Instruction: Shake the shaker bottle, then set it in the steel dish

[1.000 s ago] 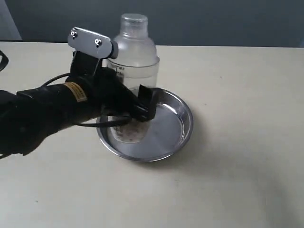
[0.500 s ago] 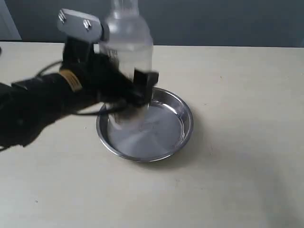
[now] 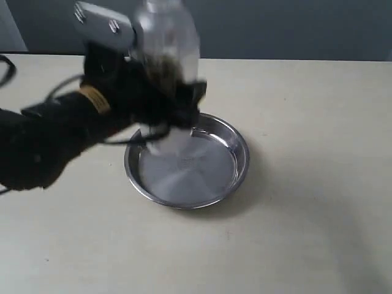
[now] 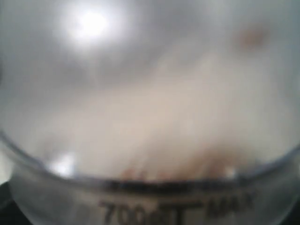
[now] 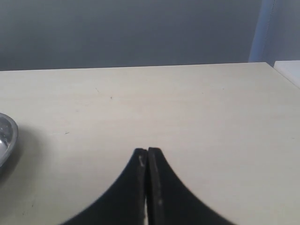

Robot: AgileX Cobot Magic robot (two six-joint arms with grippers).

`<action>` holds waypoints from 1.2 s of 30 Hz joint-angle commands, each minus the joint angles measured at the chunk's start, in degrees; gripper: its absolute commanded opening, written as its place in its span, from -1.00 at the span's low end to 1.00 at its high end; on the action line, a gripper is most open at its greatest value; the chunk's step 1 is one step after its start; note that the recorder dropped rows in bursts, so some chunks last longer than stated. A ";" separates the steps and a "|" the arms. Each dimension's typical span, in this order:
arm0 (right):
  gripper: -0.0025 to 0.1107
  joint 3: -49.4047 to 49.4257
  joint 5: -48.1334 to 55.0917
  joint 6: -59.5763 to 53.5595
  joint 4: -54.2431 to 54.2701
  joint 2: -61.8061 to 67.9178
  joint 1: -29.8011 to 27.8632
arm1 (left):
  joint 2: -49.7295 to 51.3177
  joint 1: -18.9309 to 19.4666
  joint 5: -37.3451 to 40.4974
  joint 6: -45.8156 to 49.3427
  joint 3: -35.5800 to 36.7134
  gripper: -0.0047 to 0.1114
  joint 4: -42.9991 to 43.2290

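**Shaker bottle held over the steel dish**

Exterior view: my left hand [image 3: 174,111] is clamped round the shaker bottle [image 3: 166,46], which is held upright above the left side of the steel dish [image 3: 240,160] on the tabletop [image 3: 306,214]. The bottle is blurred, and its base looks clear of the dish floor.

Left wrist view: the bottle [image 4: 150,108] fills the picture, with brown pellets [image 4: 206,161] smeared above the printed scale [image 4: 178,207].

Right wrist view: my right hand [image 5: 147,157] hangs over bare tabletop [image 5: 187,103], fingers pressed together on nothing, with the dish rim [image 5: 6,136] at the edge.
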 commanded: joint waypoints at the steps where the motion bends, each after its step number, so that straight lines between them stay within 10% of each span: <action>1: -0.97 0.07 -0.64 -0.05 -0.07 -0.22 -0.20 | -6.54 -4.03 -12.88 -0.74 -3.28 -0.92 9.51; 10: -0.97 0.07 -0.64 -0.05 -0.07 -0.22 -0.20 | -6.70 1.00 0.97 1.03 -1.45 -0.92 0.17; 20: -0.97 0.07 -0.64 -0.05 -0.07 -0.22 -0.20 | -9.57 -1.47 -23.03 -13.76 -0.54 -0.92 17.89; 28: -0.97 0.07 -0.64 -0.05 -0.07 -0.22 -0.20 | -7.24 -0.72 1.91 -7.72 1.73 -0.92 9.89; 36: -0.97 0.07 -0.64 -0.05 -0.07 -0.22 -0.20 | -12.42 -5.23 -19.05 -13.35 -1.42 -0.92 18.59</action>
